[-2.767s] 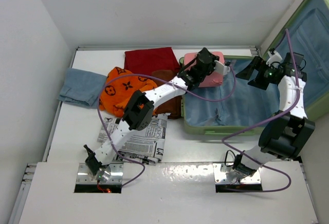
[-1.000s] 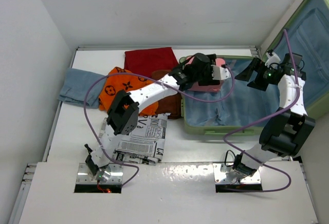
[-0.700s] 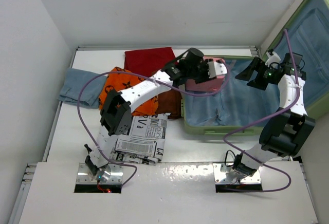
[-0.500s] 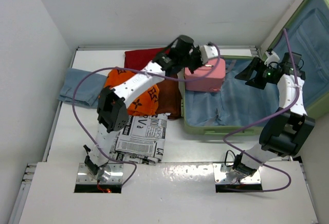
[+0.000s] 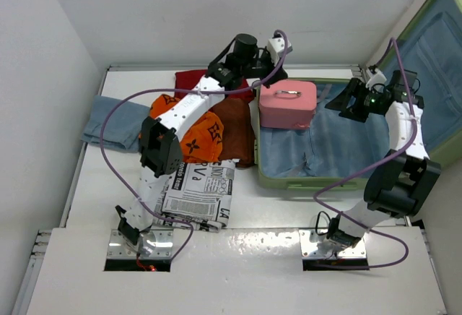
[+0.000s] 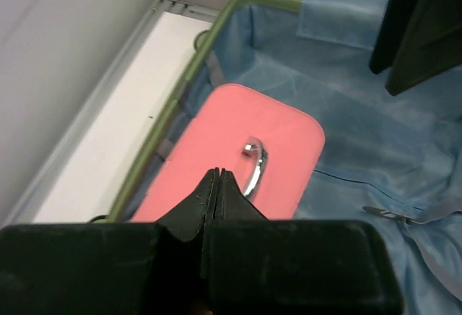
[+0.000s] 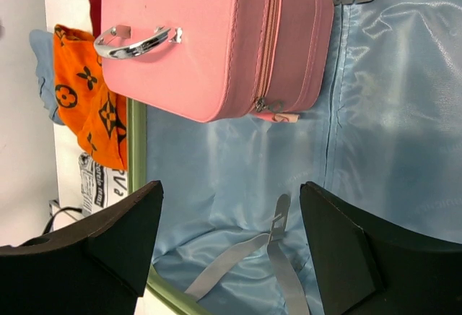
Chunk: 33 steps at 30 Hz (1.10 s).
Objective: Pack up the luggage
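The luggage (image 5: 268,178) lies open at the right, its blue-grey lining (image 5: 339,149) showing and its lid (image 5: 433,48) raised against the wall. A small pink case (image 5: 287,104) with a metal handle (image 5: 288,94) stands in the luggage's far left corner. My left gripper (image 5: 266,61) is shut and empty, raised above and behind the pink case (image 6: 281,141); its fingertips (image 6: 216,175) are pressed together. My right gripper (image 5: 345,102) is open and empty above the lining, right of the pink case (image 7: 209,40); in its own view it (image 7: 231,199) hovers over the grey straps (image 7: 274,246).
On the white table left of the luggage lie an orange patterned cloth (image 5: 191,127), a dark red towel (image 5: 195,80), a brown cloth (image 5: 234,131), a blue cloth (image 5: 112,121) and a newspaper (image 5: 198,192). The walls stand close behind and at the left.
My left gripper has let go of the pink case, left it in the luggage's far left corner, and lifted back toward the rear wall. My right gripper has shifted slightly left.
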Tool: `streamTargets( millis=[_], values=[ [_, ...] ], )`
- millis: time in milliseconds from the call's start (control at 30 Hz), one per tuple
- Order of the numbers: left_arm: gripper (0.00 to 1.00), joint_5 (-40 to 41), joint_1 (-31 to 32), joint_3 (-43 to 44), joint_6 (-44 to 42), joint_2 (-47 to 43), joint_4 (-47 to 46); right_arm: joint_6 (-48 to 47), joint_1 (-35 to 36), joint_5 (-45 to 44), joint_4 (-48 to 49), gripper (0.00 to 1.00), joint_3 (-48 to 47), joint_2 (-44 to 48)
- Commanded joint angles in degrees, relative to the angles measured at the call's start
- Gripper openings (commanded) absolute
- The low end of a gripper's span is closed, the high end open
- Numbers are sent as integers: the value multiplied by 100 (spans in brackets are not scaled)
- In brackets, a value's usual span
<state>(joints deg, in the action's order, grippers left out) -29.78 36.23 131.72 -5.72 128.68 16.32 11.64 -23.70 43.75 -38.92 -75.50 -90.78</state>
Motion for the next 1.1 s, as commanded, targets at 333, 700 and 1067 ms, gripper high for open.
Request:
streamTargets(
  millis=[333,700,1067],
  values=[
    [0,-362,209,-1184,54,175,-287,102,147,187,226,72,-421,-142],
    [0,-949,394,-1842,-834,-387,-85,-364,787,389,718,35,26,52],
    [0,-1118,201,-1167,448,-811,-963,-374,1298,328,1034,0,352,-107]
  ],
)
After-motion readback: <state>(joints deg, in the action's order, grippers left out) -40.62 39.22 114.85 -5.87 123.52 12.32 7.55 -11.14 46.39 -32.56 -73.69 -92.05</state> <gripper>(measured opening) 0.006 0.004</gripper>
